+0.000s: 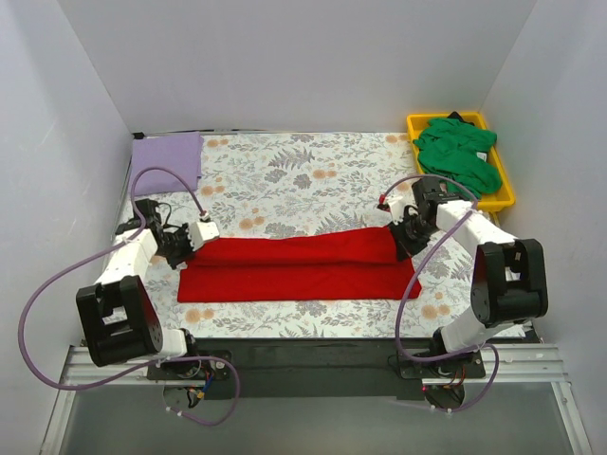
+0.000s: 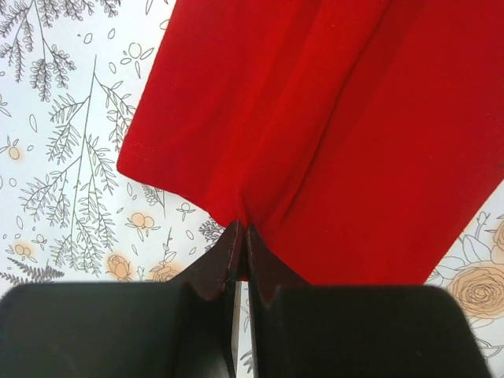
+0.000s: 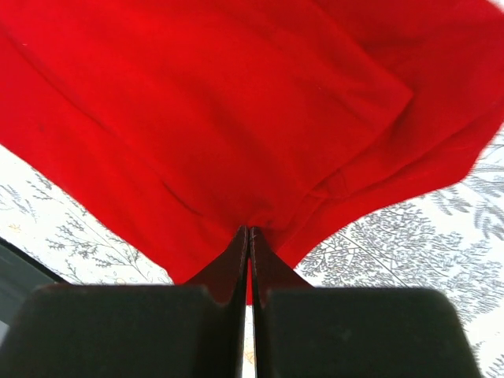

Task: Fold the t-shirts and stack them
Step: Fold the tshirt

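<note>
Item: bright red soft cloth t-shirt [image 1: 299,267], mid-table on floral-patterned table cloth [image 1: 285,180]. Folded to long band, long axis left to right, spanning gap between arms.

Left gripper [image 2: 240,234] at band's left end, right gripper [image 3: 249,232] at right end; each arm nearest own end.

I read both sets of jaws closed tight, each pinching thin edge of red fabric in wrist views.

I judge coming fold turns on both ends travelling together across band's short axis.

Pale lavender folded t-shirt [image 1: 166,161] at far left corner. Green crumpled t-shirt [image 1: 460,152] in yellow plastic tray [image 1: 508,197], far right. Both well apart from band.
</note>
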Tool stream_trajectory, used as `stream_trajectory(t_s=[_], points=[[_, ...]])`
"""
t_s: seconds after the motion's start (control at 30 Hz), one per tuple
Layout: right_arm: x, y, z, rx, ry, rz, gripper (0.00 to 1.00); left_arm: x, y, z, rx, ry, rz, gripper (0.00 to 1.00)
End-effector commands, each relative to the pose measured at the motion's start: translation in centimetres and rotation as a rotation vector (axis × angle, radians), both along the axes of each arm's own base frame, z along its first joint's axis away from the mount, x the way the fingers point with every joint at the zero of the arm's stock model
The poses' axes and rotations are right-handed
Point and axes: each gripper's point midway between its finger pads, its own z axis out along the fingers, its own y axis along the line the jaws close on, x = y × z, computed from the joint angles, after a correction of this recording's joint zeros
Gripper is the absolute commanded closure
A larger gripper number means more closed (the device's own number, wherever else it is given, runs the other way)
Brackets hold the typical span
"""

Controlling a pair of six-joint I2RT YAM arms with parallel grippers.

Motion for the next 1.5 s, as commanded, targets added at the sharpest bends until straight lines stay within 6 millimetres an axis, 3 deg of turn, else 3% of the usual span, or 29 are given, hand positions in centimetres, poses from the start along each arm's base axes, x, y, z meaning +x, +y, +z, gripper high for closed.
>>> stream_trajectory(t_s=[0.0, 0.1, 0.27, 0.47, 0.7, 0.9, 1.1, 1.3, 1.37, 1.47], points=[[0.0, -0.7, -1.0, -0.040, 0.006, 0.005, 0.99, 0.8, 1.0, -0.3, 0.047, -0.034, 0.003, 1.00], [0.6, -0.7, -0.9, -0.039, 0.004, -0.002, 0.99, 1.6, 0.9, 0.1, 0.025, -0.043, 0.025, 1.00], [2.8, -0.4, 1.5, -0.033, -0.058, -0.020, 0.99, 2.9, 1.3, 1.4, 0.010, -0.036, 0.068, 1.00], [2.7, -0.3, 3.3, -0.023, -0.078, -0.011, 0.99, 3.6, 1.2, 3.0, 0.013, -0.077, 0.044, 1.00], [0.6, -0.1, 1.2, -0.016, 0.002, 0.013, 0.99, 1.1, 1.2, 1.5, 0.075, -0.083, -0.034, 1.00], [-0.8, 0.3, -0.1, -0.021, 0.049, 0.047, 0.99, 0.9, 1.6, 0.3, 0.109, -0.093, -0.037, 1.00], [0.8, 0.5, 1.0, -0.025, 0.013, 0.042, 0.99, 3.5, 1.8, 1.6, 0.065, -0.103, 0.030, 1.00], [4.4, 1.3, 4.4, -0.005, -0.083, 0.016, 0.99, 7.6, 2.1, 4.7, 0.010, -0.175, 0.094, 1.00], [4.7, 1.3, 5.1, -0.002, -0.100, 0.015, 0.99, 9.3, 2.6, 6.2, 0.013, -0.223, 0.120, 1.00], [4.5, 1.3, 5.9, 0.003, -0.115, 0.018, 0.99, 10.0, 2.7, 6.8, 0.010, -0.262, 0.130, 1.00]])
